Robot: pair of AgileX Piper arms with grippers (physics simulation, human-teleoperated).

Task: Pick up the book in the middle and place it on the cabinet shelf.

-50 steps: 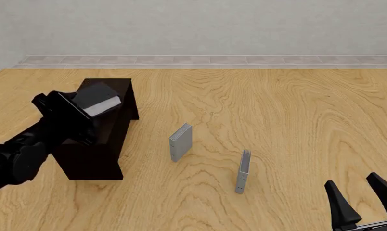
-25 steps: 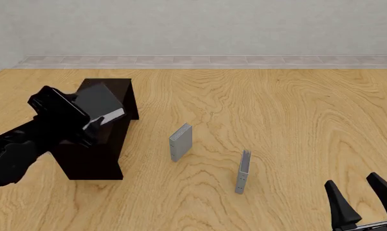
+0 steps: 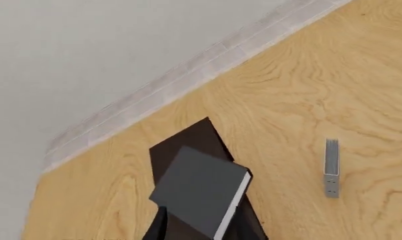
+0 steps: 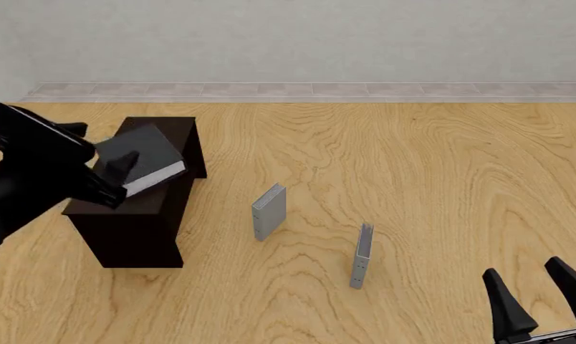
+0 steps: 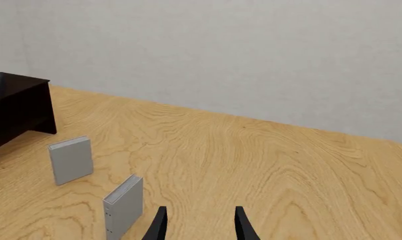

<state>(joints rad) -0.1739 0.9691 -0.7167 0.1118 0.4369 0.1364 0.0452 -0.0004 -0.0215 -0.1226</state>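
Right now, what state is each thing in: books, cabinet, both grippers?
book: lying flat on the cabinet top, overhanging its right edge, released
cabinet: upright on the table, bearing the book
light grey book: standing upright on the table
thin book: standing upright, apart from the grey one
left gripper: open, beside the book
right gripper: open, holding nothing

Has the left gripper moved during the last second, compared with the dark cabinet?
Yes. The left gripper has pulled back toward the front view's left edge, off the cabinet, leaving the book lying flat on top.
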